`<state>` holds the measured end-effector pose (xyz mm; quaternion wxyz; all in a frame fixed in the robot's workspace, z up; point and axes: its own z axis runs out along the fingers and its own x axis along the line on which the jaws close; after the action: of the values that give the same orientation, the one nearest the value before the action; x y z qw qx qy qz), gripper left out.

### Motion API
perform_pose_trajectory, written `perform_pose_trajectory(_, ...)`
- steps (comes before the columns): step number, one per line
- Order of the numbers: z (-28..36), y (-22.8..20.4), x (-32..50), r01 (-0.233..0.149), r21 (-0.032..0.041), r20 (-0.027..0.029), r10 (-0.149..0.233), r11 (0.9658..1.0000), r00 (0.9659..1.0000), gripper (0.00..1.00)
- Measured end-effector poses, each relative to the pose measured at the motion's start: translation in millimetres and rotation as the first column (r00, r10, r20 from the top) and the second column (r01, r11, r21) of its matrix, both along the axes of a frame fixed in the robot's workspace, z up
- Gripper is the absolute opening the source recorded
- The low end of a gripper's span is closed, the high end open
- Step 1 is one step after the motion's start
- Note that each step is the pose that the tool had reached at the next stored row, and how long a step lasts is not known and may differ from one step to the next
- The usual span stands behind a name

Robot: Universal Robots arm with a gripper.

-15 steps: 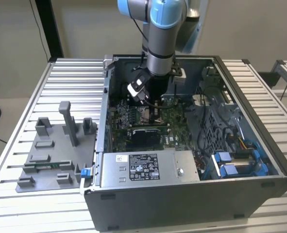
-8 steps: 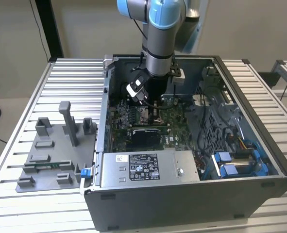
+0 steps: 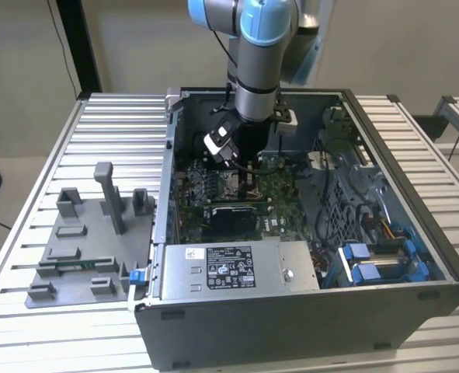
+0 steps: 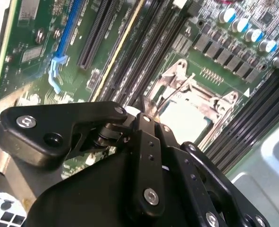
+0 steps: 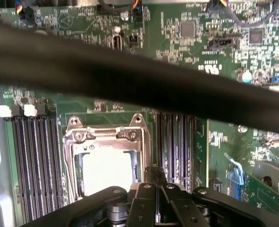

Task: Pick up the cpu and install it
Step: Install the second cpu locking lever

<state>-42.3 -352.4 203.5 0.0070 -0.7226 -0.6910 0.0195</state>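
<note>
First wrist view — cpu (image 5: 107, 171) seated in socket (image 5: 73, 137), just beyond jaws — state unclear.

White label (image 3: 231, 267) on the power supply (image 3: 237, 268), print unreadable.

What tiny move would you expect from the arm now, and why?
Probably a slow, short lift straight up. In both wrist views the cpu lies square inside the socket frame, with the gripper close over its edge. I cannot tell whether the cpu is fully seated, so a sideways move might drag it across the socket.
</note>
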Motion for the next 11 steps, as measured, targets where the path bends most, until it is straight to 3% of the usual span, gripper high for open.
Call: perform_pose_trajectory(11,10.8,0.1,21.3,0.000,-0.0046,-0.0007,0.000,1.0000,1.0000,0.00)
